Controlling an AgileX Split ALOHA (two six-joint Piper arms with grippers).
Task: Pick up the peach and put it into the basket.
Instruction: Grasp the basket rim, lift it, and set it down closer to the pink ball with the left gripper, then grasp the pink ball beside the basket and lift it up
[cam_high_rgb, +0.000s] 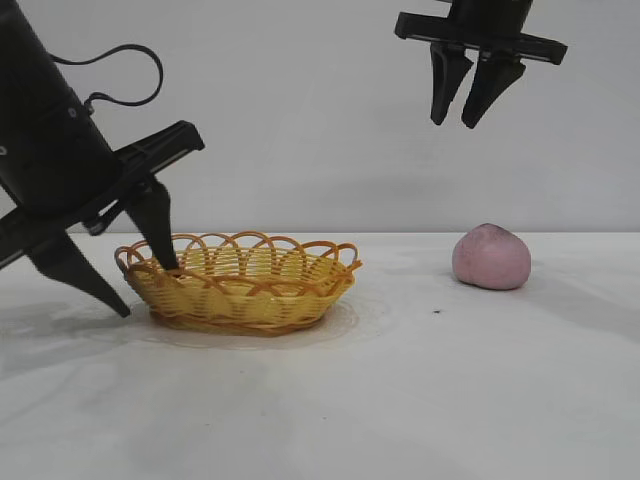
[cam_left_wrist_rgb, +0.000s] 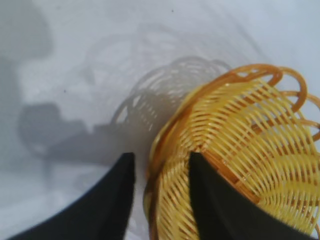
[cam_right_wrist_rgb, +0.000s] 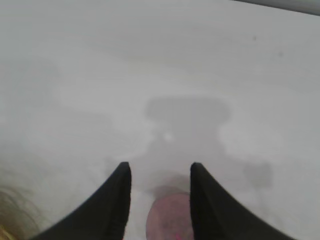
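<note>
The pink-mauve peach (cam_high_rgb: 491, 257) rests on the white table at the right, apart from the basket. The yellow wicker basket (cam_high_rgb: 262, 300) with its orange looped rim stands left of centre. My left gripper (cam_high_rgb: 147, 290) is down at the basket's left end and open. It straddles the wall, one finger inside and the other outside on the table. In the left wrist view the basket rim (cam_left_wrist_rgb: 172, 127) runs between the fingers of the left gripper (cam_left_wrist_rgb: 161, 155). My right gripper (cam_high_rgb: 454, 123) hangs open high above the table, a little left of the peach. The right wrist view shows the peach (cam_right_wrist_rgb: 167, 220) far below the empty right gripper (cam_right_wrist_rgb: 160, 165).
The white table (cam_high_rgb: 400, 400) stretches bare between the basket and the peach and toward the front. A small dark speck (cam_high_rgb: 437, 311) lies on it near the peach. A plain pale wall stands behind.
</note>
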